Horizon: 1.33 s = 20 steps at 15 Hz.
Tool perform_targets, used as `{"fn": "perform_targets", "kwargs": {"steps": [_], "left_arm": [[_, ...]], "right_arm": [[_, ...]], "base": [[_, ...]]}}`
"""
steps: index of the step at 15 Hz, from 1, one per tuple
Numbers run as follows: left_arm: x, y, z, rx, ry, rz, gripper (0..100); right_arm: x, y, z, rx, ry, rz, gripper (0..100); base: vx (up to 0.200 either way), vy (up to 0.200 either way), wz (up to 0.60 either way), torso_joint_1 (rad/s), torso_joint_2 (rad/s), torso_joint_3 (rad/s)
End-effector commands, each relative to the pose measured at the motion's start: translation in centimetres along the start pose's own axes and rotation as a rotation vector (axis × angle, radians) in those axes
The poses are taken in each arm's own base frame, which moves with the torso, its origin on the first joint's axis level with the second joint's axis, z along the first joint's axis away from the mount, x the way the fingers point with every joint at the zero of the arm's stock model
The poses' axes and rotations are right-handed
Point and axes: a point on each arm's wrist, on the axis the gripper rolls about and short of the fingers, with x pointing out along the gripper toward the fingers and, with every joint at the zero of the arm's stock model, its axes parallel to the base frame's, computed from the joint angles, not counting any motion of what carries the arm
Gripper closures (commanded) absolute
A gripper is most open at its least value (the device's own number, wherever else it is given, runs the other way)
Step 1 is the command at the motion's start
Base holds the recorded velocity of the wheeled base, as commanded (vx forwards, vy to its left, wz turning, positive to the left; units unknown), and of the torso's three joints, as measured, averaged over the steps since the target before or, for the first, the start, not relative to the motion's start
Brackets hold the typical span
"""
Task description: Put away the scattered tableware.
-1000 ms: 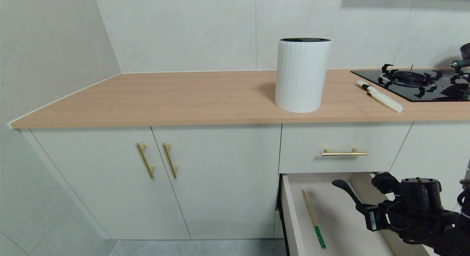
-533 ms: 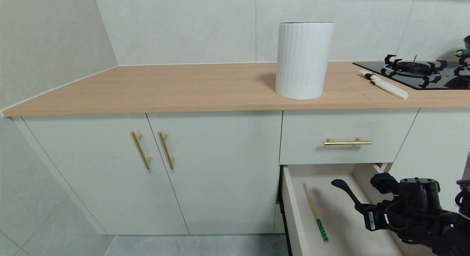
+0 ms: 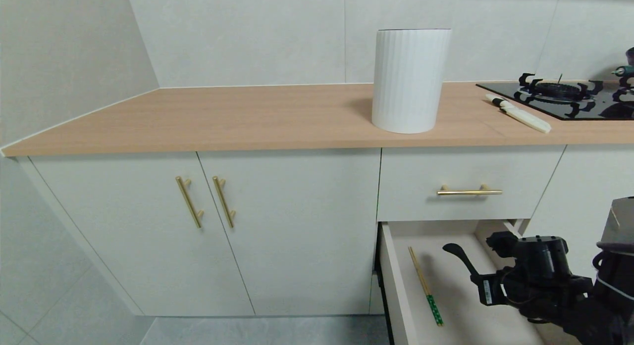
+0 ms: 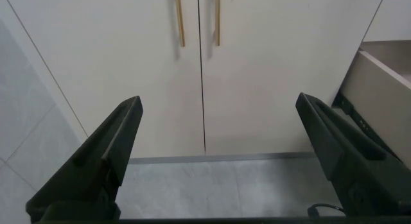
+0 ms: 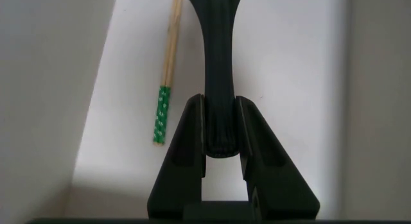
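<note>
My right gripper (image 3: 488, 288) (image 5: 220, 118) is shut on the handle of a black spoon (image 3: 459, 258) (image 5: 217, 51) and holds it over the open lower drawer (image 3: 390, 275). The spoon's rounded end points up and to the left. A pair of wooden chopsticks with green ends (image 3: 425, 293) (image 5: 167, 76) lies on the drawer floor, just left of the spoon. A cream-handled knife (image 3: 517, 120) lies on the wooden countertop (image 3: 223, 117) beside the stove. My left gripper (image 4: 218, 108) is open with nothing between its fingers, low in front of the cabinet doors.
A tall white ribbed holder (image 3: 408, 80) stands on the counter above the drawers. A black gas stove (image 3: 559, 100) sits at the right end. The upper drawer (image 3: 468, 191) is closed, and two cabinet doors with gold handles (image 3: 205, 201) are closed on the left.
The head camera dropped lower a second ago, shifting the whole scene. Since half a second ago my right gripper has moved a little left with the spoon still in it.
</note>
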Motion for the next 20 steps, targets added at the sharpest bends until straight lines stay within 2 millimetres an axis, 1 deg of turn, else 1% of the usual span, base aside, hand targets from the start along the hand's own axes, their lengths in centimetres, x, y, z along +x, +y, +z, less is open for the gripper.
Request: {"fn": "perform_targets", "kwargs": {"steps": [1, 3, 4, 8, 11, 20], "left_arm": [[0.0, 0.0, 0.0, 0.0, 0.001, -0.001, 0], [0.0, 0.0, 0.0, 0.0, 0.001, 0.001, 0], [0.0, 0.0, 0.0, 0.0, 0.001, -0.001, 0], [0.0, 0.0, 0.0, 0.0, 0.001, 0.001, 0], [0.0, 0.0, 0.0, 0.0, 0.001, 0.001, 0], [0.0, 0.0, 0.0, 0.0, 0.001, 0.001, 0]], "right_arm": [[1.6, -0.3, 0.5, 0.021, 0.039, -0.012, 100], [2.4, -0.4, 1.0, 0.041, 0.087, -0.012, 100], [3.1, -0.3, 1.1, 0.061, 0.136, -0.013, 100], [6.1, -0.2, -0.3, 0.056, 0.198, -0.02, 100], [7.7, -0.1, -1.0, 0.051, 0.218, -0.027, 100], [8.1, -0.2, -1.2, 0.052, 0.223, -0.044, 100]], "base": [[0.0, 0.0, 0.0, 0.0, 0.0, 0.0], [0.0, 0.0, 0.0, 0.0, 0.0, 0.0], [0.0, 0.0, 0.0, 0.0, 0.0, 0.0], [0.0, 0.0, 0.0, 0.0, 0.0, 0.0], [0.0, 0.0, 0.0, 0.0, 0.0, 0.0], [0.0, 0.0, 0.0, 0.0, 0.0, 0.0]]}}
